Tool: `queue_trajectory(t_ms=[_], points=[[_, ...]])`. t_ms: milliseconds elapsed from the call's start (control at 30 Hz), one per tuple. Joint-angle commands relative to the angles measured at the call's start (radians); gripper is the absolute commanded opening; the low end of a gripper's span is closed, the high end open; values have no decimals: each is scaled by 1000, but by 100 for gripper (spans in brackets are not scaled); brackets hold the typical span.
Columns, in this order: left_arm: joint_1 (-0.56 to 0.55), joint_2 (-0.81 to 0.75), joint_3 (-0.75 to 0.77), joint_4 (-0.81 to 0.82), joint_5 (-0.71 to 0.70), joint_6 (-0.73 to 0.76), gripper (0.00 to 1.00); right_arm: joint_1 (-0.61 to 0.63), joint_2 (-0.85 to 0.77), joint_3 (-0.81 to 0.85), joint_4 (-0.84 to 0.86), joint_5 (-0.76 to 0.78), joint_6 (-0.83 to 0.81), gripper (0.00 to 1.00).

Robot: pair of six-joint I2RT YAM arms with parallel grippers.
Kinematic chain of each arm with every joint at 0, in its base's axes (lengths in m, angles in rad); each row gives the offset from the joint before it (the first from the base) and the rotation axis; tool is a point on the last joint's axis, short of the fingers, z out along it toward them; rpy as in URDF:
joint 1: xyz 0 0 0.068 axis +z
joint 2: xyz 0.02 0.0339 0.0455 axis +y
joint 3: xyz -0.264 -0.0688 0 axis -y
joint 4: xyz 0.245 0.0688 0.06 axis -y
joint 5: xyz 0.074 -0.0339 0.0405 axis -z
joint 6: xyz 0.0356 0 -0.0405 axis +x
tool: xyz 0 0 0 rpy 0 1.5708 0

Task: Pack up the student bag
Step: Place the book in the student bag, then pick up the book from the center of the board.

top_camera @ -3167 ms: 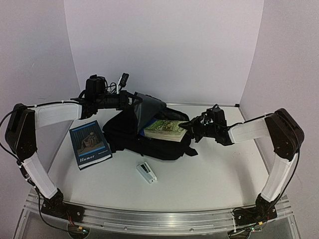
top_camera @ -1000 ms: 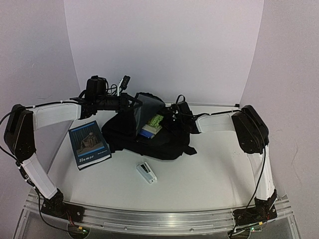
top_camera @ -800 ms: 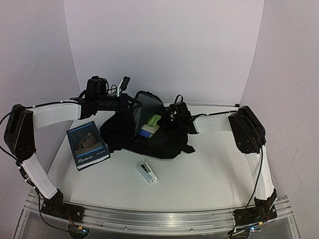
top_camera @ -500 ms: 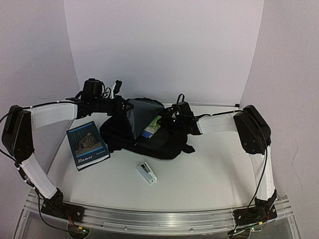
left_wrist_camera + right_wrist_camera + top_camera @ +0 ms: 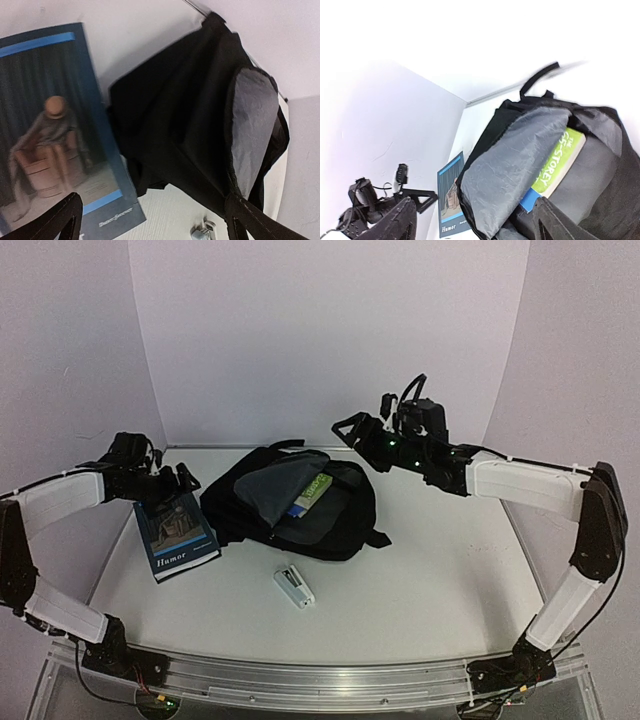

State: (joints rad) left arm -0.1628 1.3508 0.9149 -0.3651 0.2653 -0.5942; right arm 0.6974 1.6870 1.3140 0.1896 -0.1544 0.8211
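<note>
The left gripper (image 5: 160, 476), having released the bag's flap, is hovering with fingers wide apart over the blue paperback book (image 5: 178, 530) at the left of the white table (image 5: 430, 570). The large black fabric student bag (image 5: 320, 530) is lying mid-table with its mouth open, and the green-spined book (image 5: 314, 490) is now sitting inside it. The right gripper (image 5: 352, 430), fingers apart, is lifting clear at the bag's far right. One book is judged packed. Open tabletop is surrounding the blue book and the small white device (image 5: 294, 587).
</note>
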Motion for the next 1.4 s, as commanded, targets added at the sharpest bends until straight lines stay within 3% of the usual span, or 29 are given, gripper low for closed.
queue_trajectory(t_ms=[0,167,467,867,1100,1367], points=[[179,-106,-62,-96,-59,-45,100,66,15,5,-81,-17,-89,81],[349,-106,-163,-62,-3,-96,100,152,83,50,-82,-26,-103,81],[373,46,-204,42,15,-137,97,309,281,249,-104,-88,-145,78],[370,138,-245,72,118,-107,52,357,543,451,-143,-125,-145,68],[354,137,-271,59,192,-82,40,364,688,561,-188,-97,-153,66],[228,119,-295,57,191,-138,37,363,800,660,-216,-31,-65,68]])
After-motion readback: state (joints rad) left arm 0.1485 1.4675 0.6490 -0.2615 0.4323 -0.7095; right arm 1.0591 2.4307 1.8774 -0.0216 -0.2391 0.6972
